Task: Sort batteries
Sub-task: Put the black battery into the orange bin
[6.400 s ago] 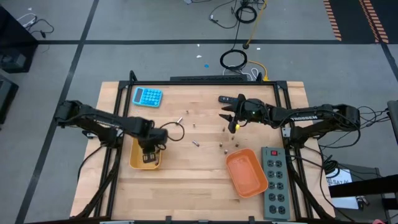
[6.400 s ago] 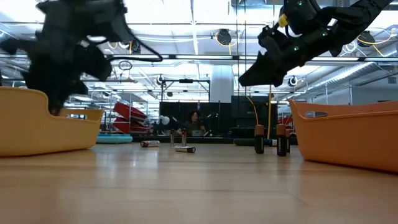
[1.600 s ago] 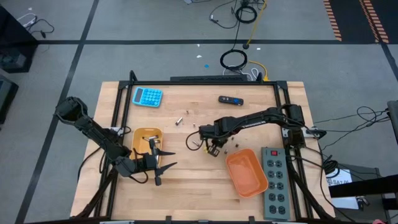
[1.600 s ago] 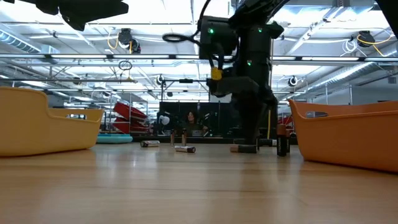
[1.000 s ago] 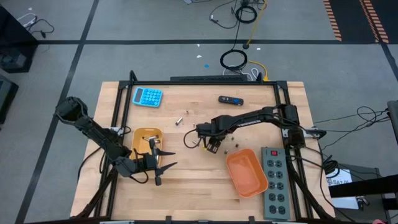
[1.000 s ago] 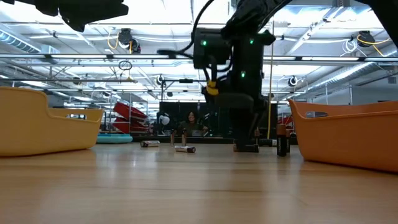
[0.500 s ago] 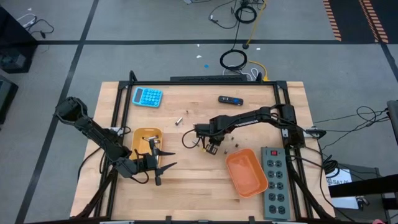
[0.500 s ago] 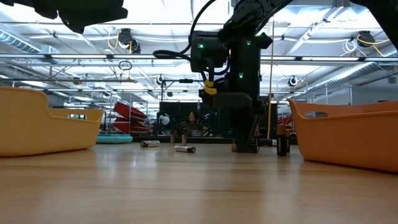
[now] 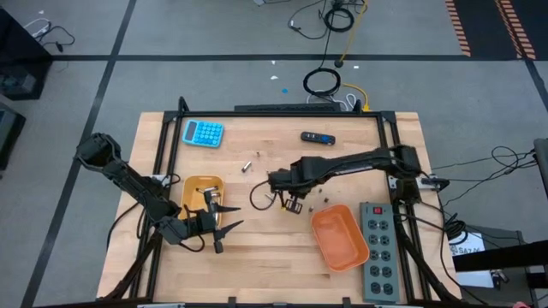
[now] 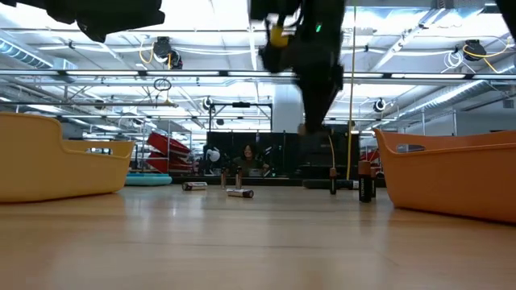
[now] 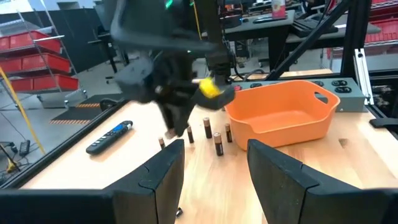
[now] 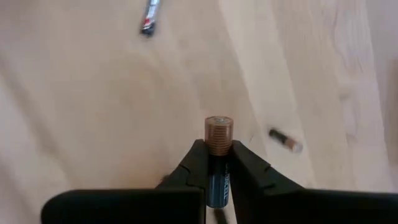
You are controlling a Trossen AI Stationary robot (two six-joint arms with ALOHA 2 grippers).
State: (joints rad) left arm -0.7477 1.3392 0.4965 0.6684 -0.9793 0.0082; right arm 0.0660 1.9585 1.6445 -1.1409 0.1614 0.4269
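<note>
On the wooden counter (image 9: 257,248), the orange tray (image 9: 340,237) sits at the right front beside a grey power strip (image 9: 378,249), and the yellow tray (image 9: 199,192) sits at the left. The left gripper (image 9: 214,224) hovers with its fingers just to the right of the yellow tray, its jaws apart and empty. The right gripper (image 12: 216,163) hangs above mid-counter, just left of the orange tray's far corner, its jaws closed on a battery (image 12: 217,149); the battery stands lengthwise between the two jaws, its copper end poking past their tips. Other batteries (image 11: 217,142) stand and lie scattered on the counter near the orange tray and toward the middle.
</note>
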